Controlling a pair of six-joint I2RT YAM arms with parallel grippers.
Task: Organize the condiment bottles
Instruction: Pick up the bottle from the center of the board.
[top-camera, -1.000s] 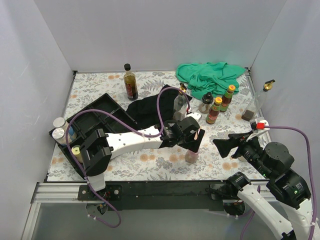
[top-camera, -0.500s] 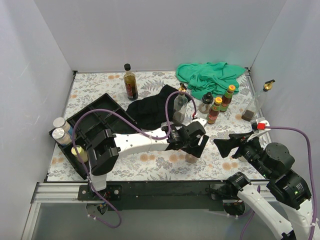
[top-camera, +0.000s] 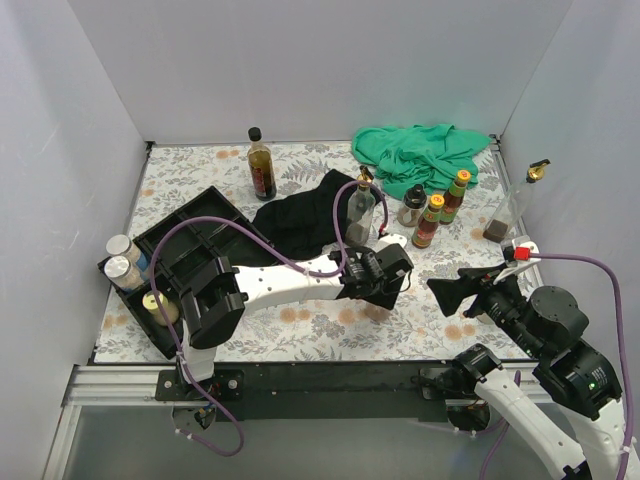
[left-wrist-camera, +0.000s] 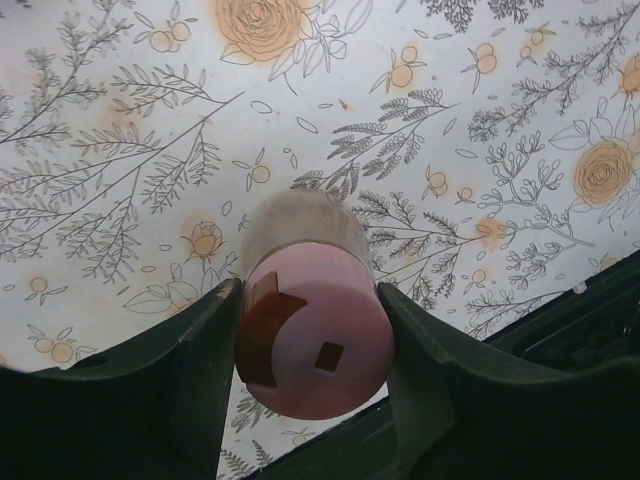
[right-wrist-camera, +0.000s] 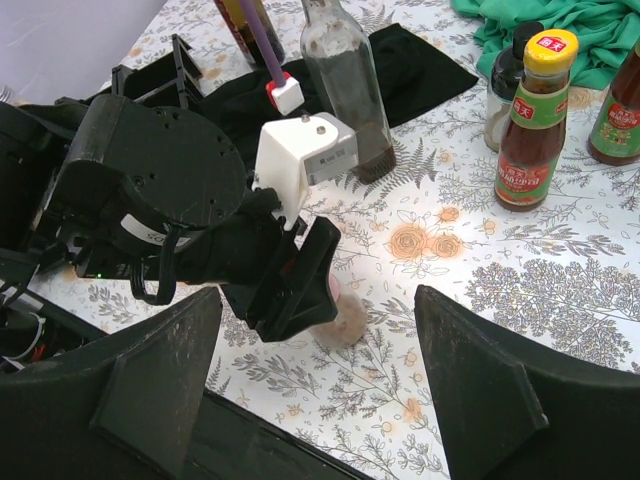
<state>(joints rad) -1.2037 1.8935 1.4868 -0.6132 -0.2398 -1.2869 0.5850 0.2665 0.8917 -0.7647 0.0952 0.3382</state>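
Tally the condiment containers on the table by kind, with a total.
Dark black-capped sauce bottle: 1
Clear gold-spouted bottles: 2
Orange-capped sauce bottles: 2
Black-capped jar: 1
Grey-lidded shakers: 2
Yellow-lidded shaker: 1
Pink-lidded shaker: 1
Total: 10

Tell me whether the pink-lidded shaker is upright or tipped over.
Upright. The pink-lidded shaker stands base-down on the table, lid facing the left wrist camera, inside the left gripper.

overhead, two wrist close-ups, shared shaker (left-wrist-camera: 318, 345) (right-wrist-camera: 347, 318)
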